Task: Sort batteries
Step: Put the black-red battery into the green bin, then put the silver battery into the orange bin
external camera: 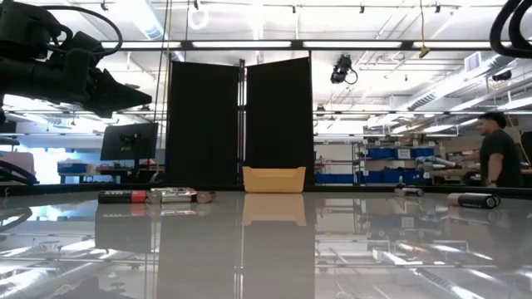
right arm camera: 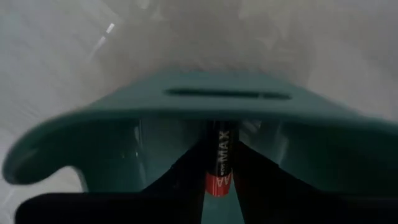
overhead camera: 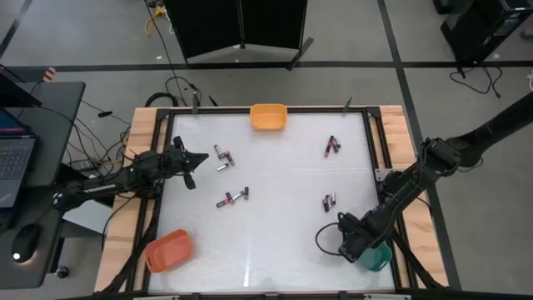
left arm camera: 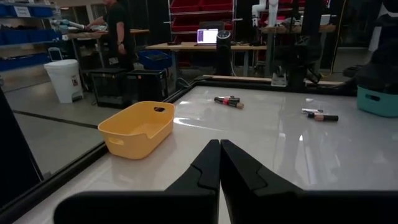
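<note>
A battery (right arm camera: 219,163) is gripped by the right hand (right arm camera: 217,171) over the teal bin (right arm camera: 155,112); released crooked, it could catch the rim. The left hand (left arm camera: 219,163) is kept closed, empty, above the table (overhead camera: 275,242).

Right wrist view: battery (right arm camera: 218,160) between right end effector (right arm camera: 218,186) fingers, over teal bin (right arm camera: 93,134). White lettering "MAX" runs lengthwise on its black section; smaller print beside it too small to read. Red band below carries "AA". Batteries on counter in other views: markings too small to read. Laptop screen in room behind: nothing legible. No other readable text or signs.
</note>
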You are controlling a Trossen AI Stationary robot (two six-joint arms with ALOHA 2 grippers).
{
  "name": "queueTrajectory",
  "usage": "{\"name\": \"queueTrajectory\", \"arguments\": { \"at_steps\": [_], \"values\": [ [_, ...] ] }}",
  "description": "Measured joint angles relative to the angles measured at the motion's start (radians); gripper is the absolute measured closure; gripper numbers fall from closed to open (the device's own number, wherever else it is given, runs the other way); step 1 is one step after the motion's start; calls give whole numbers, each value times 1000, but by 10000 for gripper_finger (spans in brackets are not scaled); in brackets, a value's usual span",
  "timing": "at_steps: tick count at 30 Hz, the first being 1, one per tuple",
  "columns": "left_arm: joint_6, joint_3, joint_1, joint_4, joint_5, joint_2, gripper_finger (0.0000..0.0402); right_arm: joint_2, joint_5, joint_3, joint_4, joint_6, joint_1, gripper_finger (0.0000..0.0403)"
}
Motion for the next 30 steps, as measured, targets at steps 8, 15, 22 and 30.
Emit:
{"name": "queueTrajectory", "arguments": {
  "at_steps": [8,15,22,30],
  "values": [
    [0,0,0,0,3,0,385,0,-14,107,-96,-29,0,279],
    [2,0,0,1,3,0,385,0,-36,270,-328,-108,-15,249],
    [6,0,0,-4,3,0,385,0,-1,426,-538,-223,-53,275],
    [6,0,0,-4,2,0,385,0,146,396,-473,-497,-176,391]
  ]
}}
